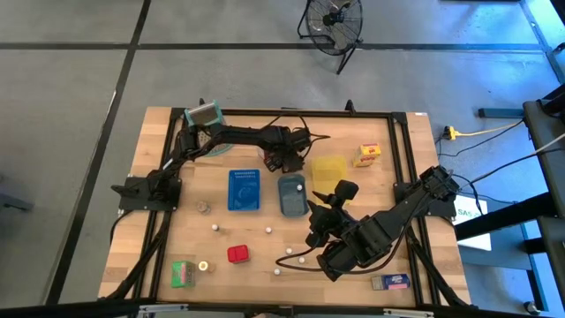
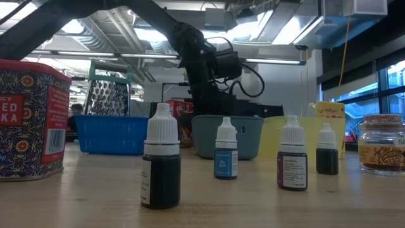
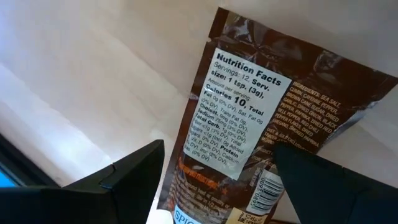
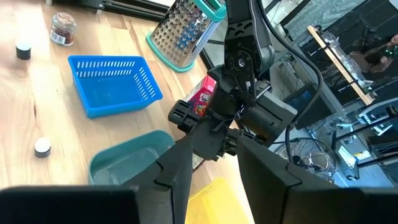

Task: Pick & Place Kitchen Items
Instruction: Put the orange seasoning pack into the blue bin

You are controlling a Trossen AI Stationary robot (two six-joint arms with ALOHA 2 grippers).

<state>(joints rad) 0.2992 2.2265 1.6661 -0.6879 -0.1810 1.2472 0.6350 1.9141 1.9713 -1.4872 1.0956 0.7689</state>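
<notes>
Above the brown packet [image 3: 249, 124], the left gripper [image 3: 217, 180] hovered with fingers spread; the right gripper's [image 4: 208, 168] fingers stood partly apart, empty.

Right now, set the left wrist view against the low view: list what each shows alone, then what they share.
Left wrist view only: a brown packet with a Nutrition Facts label lying on the wooden table, between the left gripper's open fingers.

Low view only: four white-capped dropper bottles, a red tin, a spice jar, a metal grater and blue, grey-blue and yellow trays.

Shared: the wooden tabletop; the left arm, shown as fingers in one and from outside in the other.
</notes>
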